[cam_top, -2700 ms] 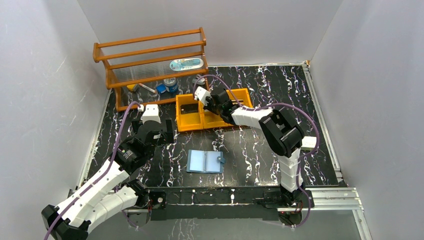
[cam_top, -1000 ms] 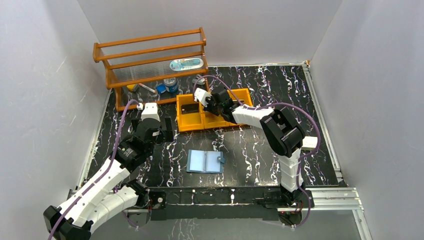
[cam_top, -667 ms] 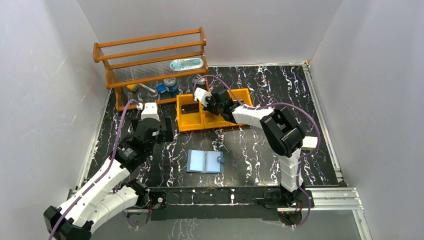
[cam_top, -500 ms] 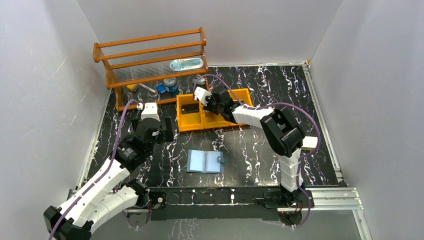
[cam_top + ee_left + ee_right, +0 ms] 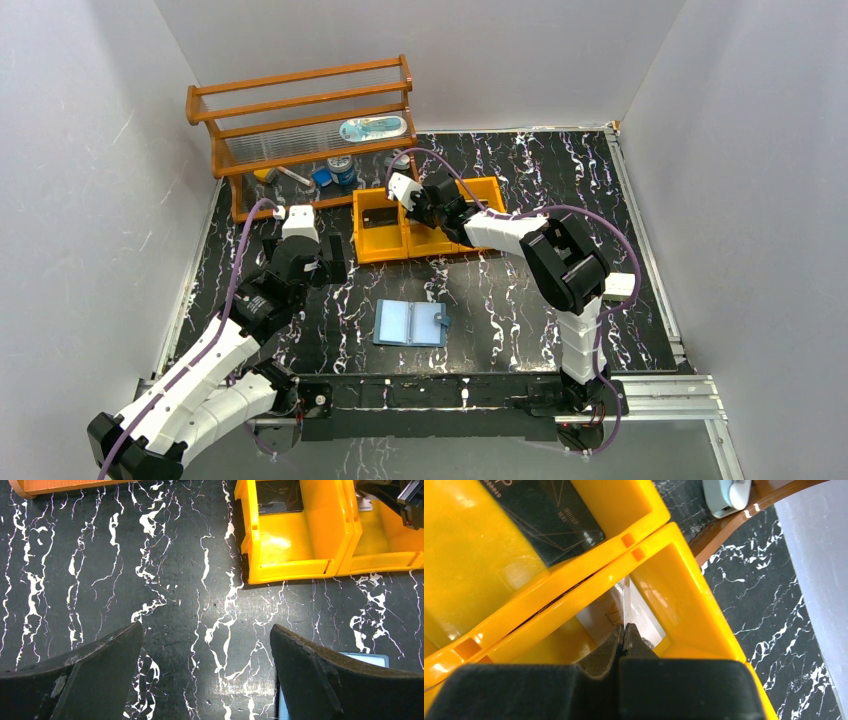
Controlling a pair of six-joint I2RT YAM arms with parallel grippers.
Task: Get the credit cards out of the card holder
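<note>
The light blue card holder point(image 5: 411, 323) lies open on the black marbled table near the front; its corner point(image 5: 367, 657) shows beside my left finger. My left gripper point(image 5: 206, 630) hangs open over bare table, left of the holder point(image 5: 325, 262). Over the orange tray's point(image 5: 480, 185) middle compartment, my right gripper point(image 5: 625, 627) is shut on a thin credit card point(image 5: 625, 597) seen edge-on. Beneath it a silver-grey card point(image 5: 601, 614) lies flat in that compartment. A dark card point(image 5: 549, 515) lies in the tray's left compartment point(image 5: 277, 492).
A wooden rack point(image 5: 300, 130) stands at the back left with small items under it and a blue-white device point(image 5: 375, 128) on its shelf. The tray's yellow-orange walls point(image 5: 689, 595) close in around my right fingers. Grey walls enclose the table.
My right gripper has crept slightly left and back over the tray, still shut on the card. The left arm and the card holder have not moved.
</note>
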